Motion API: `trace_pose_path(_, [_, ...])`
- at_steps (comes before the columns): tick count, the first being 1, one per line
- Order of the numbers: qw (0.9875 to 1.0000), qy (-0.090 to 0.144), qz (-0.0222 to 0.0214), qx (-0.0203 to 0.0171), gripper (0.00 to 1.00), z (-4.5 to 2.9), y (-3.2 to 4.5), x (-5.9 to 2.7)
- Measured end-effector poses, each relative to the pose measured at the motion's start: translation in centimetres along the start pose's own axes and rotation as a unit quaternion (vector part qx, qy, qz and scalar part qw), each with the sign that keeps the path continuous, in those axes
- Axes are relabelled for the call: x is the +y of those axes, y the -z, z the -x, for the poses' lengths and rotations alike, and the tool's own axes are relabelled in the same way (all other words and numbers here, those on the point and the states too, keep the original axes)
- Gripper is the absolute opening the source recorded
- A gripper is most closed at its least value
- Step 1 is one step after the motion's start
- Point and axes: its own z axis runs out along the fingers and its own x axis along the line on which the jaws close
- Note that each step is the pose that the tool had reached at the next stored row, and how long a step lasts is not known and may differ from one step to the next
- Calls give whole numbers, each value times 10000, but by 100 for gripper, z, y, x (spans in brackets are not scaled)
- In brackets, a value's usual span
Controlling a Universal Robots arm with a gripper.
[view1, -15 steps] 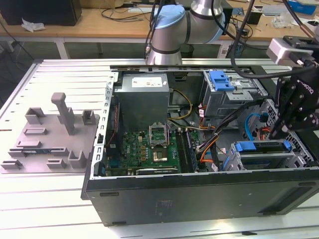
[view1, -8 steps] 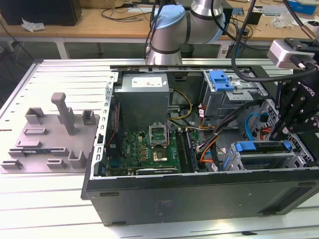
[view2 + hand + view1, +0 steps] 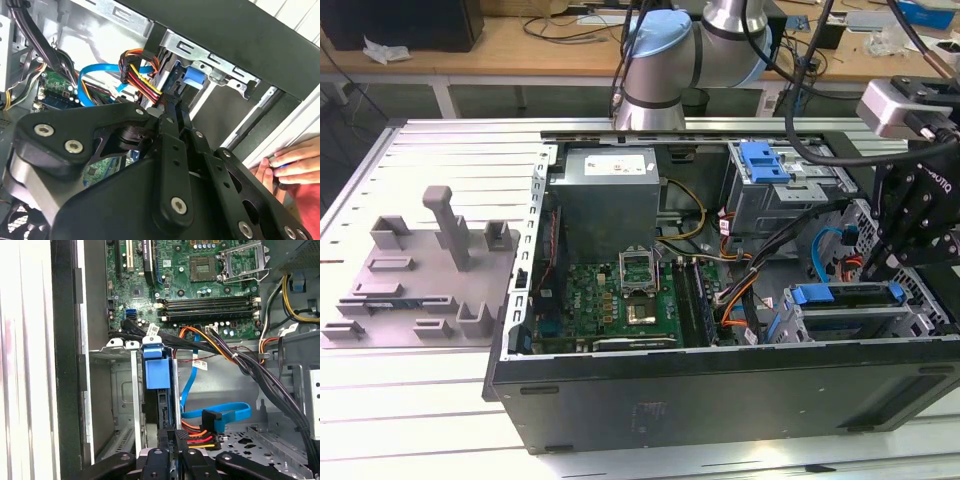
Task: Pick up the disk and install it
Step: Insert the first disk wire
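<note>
The disk [image 3: 848, 297], edged by its blue carrier bracket [image 3: 814, 295], sits on edge in the metal drive cage [image 3: 850, 322] at the front corner of the open computer case, on the exterior view's right. In the first wrist view the disk [image 3: 164, 412] runs down the cage slot with its blue tab [image 3: 155, 367] at the far end. My gripper [image 3: 173, 437] has its fingers closed on the disk's near end, beside a bundle of red, orange and yellow wires [image 3: 200, 436]. The second wrist view shows the gripper [image 3: 172, 107] reaching to the blue bracket [image 3: 192, 77].
The motherboard [image 3: 620, 295] and grey power supply [image 3: 610, 195] fill the case's left half in the exterior view. A light-blue latch [image 3: 765, 160] tops the rear cage. Blue data cables [image 3: 220, 412] and black cable bundles [image 3: 260, 375] cross near the disk. A person's hand [image 3: 285, 162] rests outside the case wall.
</note>
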Motion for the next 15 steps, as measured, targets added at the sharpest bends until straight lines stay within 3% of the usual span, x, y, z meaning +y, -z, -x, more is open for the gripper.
trace_pose_path(15, [10000, 71, -4, 2, 16, -26, 0, -5])
